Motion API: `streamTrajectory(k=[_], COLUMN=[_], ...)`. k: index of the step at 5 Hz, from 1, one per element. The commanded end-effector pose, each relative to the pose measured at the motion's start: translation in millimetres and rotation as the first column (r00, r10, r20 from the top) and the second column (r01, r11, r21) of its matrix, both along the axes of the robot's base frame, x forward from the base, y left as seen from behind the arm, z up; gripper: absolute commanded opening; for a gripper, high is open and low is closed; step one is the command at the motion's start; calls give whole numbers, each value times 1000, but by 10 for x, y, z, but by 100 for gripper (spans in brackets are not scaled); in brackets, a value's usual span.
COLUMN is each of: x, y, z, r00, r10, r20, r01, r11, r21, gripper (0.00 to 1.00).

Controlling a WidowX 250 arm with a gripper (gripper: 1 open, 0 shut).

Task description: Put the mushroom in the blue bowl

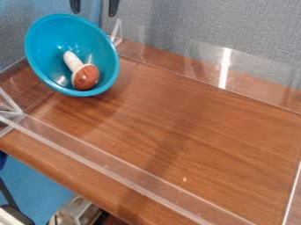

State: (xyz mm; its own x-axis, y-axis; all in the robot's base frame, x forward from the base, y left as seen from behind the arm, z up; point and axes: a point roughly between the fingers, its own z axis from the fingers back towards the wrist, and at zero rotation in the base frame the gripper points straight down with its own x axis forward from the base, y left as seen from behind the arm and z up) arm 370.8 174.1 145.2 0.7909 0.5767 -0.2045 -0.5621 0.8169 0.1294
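Observation:
The blue bowl (53, 39) sits at the far left corner of the wooden table, its opening tipped toward the camera. The mushroom (83, 72) lies inside it on the lower wall, with its pale stem pointing up-left and its reddish-brown cap low. Only the two dark fingertips of my gripper (95, 6) show at the top edge of the frame, above and behind the bowl's rim. They stand apart, open, with nothing between them. The rest of the arm is out of view.
Low clear acrylic walls (223, 66) ring the brown wooden tabletop (188, 123); one runs along the front edge and one stands at the back. A grey backdrop rises behind. The table's front edge drops off at the lower left.

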Motion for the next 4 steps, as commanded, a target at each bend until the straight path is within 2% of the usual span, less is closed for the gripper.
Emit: streamTrajectory(k=[1,3,4], x=[-31,88,42], y=[47,190,198], z=[248,294,239], r00=[998,998,997], r10=[1,-21,-18], r20=[69,66,68], r01=[-3,19,17], r11=[999,999,1000], r21=[32,27,24], gripper=[100,100,100])
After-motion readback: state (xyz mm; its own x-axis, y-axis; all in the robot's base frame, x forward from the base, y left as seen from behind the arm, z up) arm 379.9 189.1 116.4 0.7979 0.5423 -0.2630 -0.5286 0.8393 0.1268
